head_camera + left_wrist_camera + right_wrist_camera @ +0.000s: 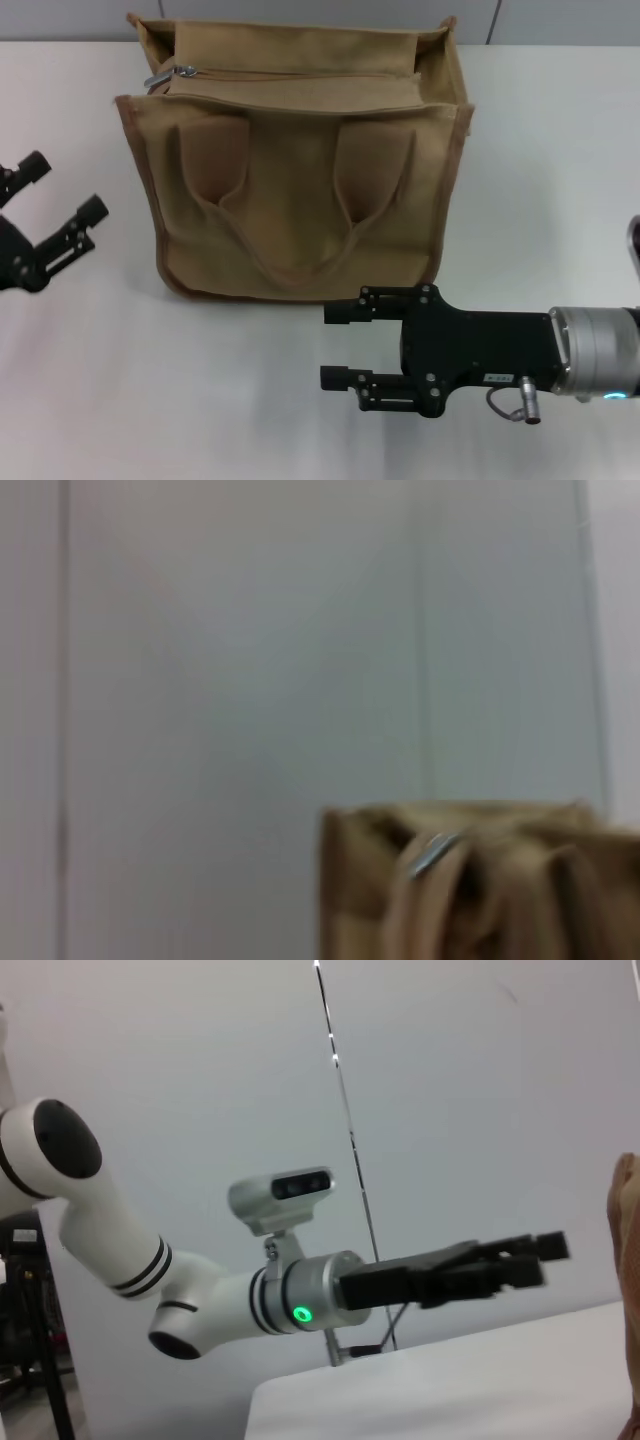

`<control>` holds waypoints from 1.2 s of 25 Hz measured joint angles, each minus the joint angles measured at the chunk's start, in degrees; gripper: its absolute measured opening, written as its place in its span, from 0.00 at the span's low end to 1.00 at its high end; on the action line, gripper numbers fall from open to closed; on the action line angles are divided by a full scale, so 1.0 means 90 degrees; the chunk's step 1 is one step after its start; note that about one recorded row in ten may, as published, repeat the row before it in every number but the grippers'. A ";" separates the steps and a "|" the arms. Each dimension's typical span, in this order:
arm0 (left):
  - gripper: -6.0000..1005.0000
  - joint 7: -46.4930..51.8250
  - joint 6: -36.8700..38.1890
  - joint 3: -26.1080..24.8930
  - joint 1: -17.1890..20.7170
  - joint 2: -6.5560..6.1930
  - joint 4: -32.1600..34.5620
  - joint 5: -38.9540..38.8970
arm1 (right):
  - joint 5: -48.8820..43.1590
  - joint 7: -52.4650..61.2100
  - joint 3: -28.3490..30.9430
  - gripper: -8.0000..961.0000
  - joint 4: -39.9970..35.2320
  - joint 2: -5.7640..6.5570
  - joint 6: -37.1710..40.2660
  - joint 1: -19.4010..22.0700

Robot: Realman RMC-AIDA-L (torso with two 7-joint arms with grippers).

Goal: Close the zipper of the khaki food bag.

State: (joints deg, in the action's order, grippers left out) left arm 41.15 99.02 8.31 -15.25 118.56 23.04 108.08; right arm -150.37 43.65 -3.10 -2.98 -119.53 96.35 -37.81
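A white table point(560, 150) fills the space in front of the robot, and the khaki food bag point(300, 170) stands upright on it, toward the far side and a little left of centre, its broad pocketed face and one looped handle turned toward the robot. The right gripper point(340, 345) lies low over the table just in front of the bag's lower right corner, its fingers pointing across toward the left and spread apart, holding nothing; the upper finger sits just beside the bag's bottom edge, though whether it touches is hard to say. The left gripper point(60, 190) hangs off to the bag's left, near it but apart, its two fingers splayed wide and empty. From the right wrist, that left gripper point(520, 1260) shows side-on above the table edge. Along the bag's top panel runs the zipper point(290, 73), well above and behind both grippers. Its small silver pull tab point(165, 74) sits at the left end of the line, closer to the left gripper; the left wrist view catches the tab point(435, 853) too, blurred.
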 joint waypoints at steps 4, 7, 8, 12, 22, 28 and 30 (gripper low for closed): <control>0.78 -0.0016 -0.0619 0.0044 -0.0253 0.0015 -0.0150 0.0001 | 0.0000 -0.0071 0.0011 0.66 0.0131 -0.0006 -0.0186 0.0002; 0.78 -0.0047 -0.1306 0.0058 -0.0710 0.0018 -0.0544 0.0030 | 0.0000 -0.0110 0.0014 0.66 0.0208 -0.0010 -0.0313 0.0003; 0.78 -0.0047 -0.1306 0.0058 -0.0710 0.0018 -0.0544 0.0030 | 0.0000 -0.0110 0.0014 0.66 0.0221 -0.0010 -0.0320 0.0003; 0.78 -0.0184 -0.1462 -0.0116 -0.1064 0.0029 -0.0955 -0.0109 | 0.0003 -0.0111 0.0053 0.66 0.0238 -0.0010 -0.0334 0.0005; 0.77 -0.0791 -0.1169 -0.0148 -0.1315 0.0046 -0.1604 -0.0833 | 0.0009 -0.0200 0.0230 0.66 0.0240 -0.0010 -0.0355 0.0138; 0.77 -0.0961 -0.1170 -0.0151 -0.1313 0.0049 -0.1671 -0.0984 | 0.0036 -0.0306 0.0342 0.66 0.0244 -0.0010 -0.0364 0.0145; 0.77 -0.0959 -0.1058 -0.0198 -0.1324 0.0050 -0.1806 -0.1254 | 0.0056 -0.0357 0.0345 0.66 0.0257 -0.0009 -0.0365 0.0119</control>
State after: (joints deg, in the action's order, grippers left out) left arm 32.51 89.49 6.53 -27.17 119.01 6.78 96.80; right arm -149.87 40.44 0.00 -0.67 -119.62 93.07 -36.74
